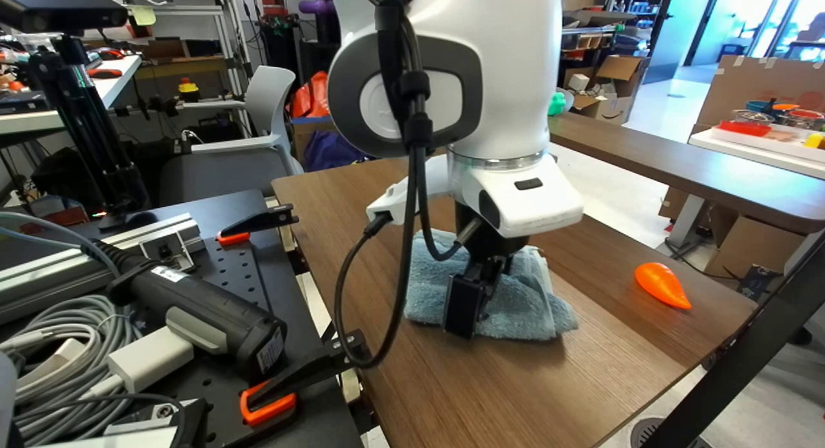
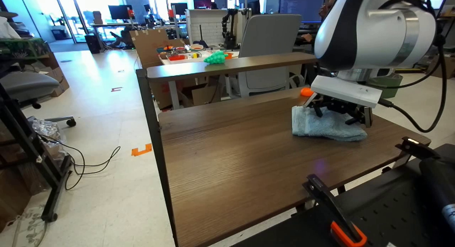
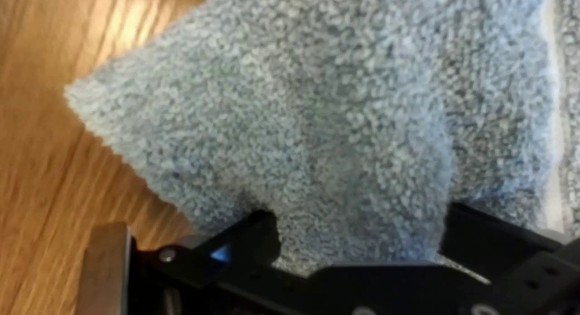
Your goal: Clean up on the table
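Brown wood-grain table (image 2: 231, 168) alongside black workbench (image 2: 394, 204). Blue-grey terry towel (image 2: 323, 128) folded, inboard of table edges. Gripper (image 3: 358, 231) down at towel, 2 jaws parted around hump, likely straddling for pinch. Orange teardrop-shaped object (image 1: 662, 285) near edge opposite workbench.

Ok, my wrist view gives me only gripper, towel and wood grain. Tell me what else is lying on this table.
Observer: An orange teardrop-shaped object lies on the table; both exterior views show it.
Operator: Say whether it touches the towel.
Observer: It does not. An exterior view shows bare table between the two.
Operator: Now warn me of anything close beside the table.
Observer: Two clamps with orange handles are on the black workbench that runs along one edge.
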Controlling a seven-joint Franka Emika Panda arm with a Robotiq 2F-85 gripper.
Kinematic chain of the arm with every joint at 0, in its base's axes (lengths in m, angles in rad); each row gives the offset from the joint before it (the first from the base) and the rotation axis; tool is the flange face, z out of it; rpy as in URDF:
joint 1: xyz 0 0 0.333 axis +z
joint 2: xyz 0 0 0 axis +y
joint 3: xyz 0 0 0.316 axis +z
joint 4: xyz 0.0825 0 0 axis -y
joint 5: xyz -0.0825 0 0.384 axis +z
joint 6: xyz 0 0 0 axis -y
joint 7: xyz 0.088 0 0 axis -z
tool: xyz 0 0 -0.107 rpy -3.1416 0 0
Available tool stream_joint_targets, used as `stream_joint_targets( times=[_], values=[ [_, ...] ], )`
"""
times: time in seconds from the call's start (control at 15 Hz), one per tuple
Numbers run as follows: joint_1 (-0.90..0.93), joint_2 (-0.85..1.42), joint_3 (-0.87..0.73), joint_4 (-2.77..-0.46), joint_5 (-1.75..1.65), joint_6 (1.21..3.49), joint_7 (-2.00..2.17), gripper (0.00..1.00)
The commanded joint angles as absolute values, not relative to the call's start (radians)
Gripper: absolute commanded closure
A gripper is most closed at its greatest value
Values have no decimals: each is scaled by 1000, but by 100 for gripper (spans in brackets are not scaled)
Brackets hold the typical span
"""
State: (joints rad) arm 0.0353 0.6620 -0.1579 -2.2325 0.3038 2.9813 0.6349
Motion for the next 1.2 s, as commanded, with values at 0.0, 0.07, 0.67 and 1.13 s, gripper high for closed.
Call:
stream_joint_targets(
  times=[0.0,0.07,0.67,1.13],
  values=[
    [49,809,-244,-2076,333,2965,719,0],
    [50,833,-262,-2042,333,2953,751,0],
    [107,680,-308,-2269,209,3030,655,0],
    [71,430,-330,-2613,111,3167,272,0]
  ],
)
